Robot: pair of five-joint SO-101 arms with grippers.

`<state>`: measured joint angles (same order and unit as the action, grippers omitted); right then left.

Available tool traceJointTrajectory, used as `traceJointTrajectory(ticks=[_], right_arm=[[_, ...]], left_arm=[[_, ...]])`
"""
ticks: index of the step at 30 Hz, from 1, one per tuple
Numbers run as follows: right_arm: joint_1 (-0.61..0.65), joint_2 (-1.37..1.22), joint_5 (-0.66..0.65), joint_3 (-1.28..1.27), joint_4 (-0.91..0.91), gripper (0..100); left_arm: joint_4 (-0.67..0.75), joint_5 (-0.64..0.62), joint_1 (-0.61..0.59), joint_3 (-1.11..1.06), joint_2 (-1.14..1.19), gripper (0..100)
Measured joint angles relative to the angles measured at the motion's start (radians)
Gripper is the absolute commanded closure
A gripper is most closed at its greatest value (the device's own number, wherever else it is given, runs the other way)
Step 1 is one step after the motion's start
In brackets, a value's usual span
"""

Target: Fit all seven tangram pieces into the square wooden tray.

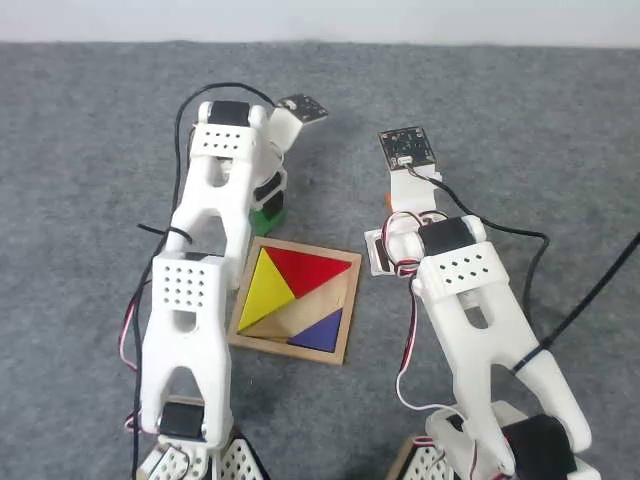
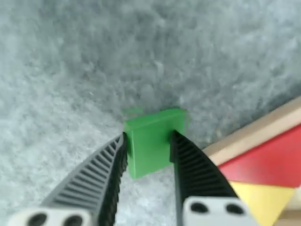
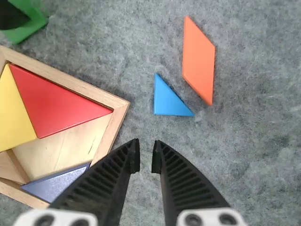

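Gripping green piece (image 2: pixel 155 123) in left gripper (image 2: pixel 149 136), just outside far edge of tray (image 1: pixel 352 300).
Clamped across its flat sides, possibly lifted off grey mat (image 1: pixel 100 150), hard to tell; tray right alongside. Holding right gripper (image 3: pixel 145 143) slightly apart and empty beside tray's right edge, nearer to blue triangle (image 3: pixel 167 101) and orange parallelogram (image 3: pixel 198 59) just ahead, parallelogram's long axis roughly in line with gripper. Seated in tray: yellow triangle (image 1: pixel 265 290), red triangle (image 1: pixel 310 268), purple triangle (image 1: pixel 318 332).

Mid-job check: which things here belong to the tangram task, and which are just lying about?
Job: wooden tray; red triangle, yellow triangle and dark blue piece inside it; green piece in left gripper; light blue triangle and orange parallelogram outside.
Lying about: black cables; grey mat.
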<state>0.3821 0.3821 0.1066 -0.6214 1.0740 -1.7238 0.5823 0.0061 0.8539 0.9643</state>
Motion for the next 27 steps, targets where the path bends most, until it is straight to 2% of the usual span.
traceJointTrajectory(ticks=[16, 27], right_arm=[[0.000, 0.000, 0.000, 0.000, 0.000, 93.7], [-0.023, 0.077, 0.000, 0.000, 0.000, 93.7]], left_arm=[[0.000, 0.005, 0.037, -0.100, -0.055, 89], [0.000, 0.008, 0.068, -0.390, -0.241, 89]])
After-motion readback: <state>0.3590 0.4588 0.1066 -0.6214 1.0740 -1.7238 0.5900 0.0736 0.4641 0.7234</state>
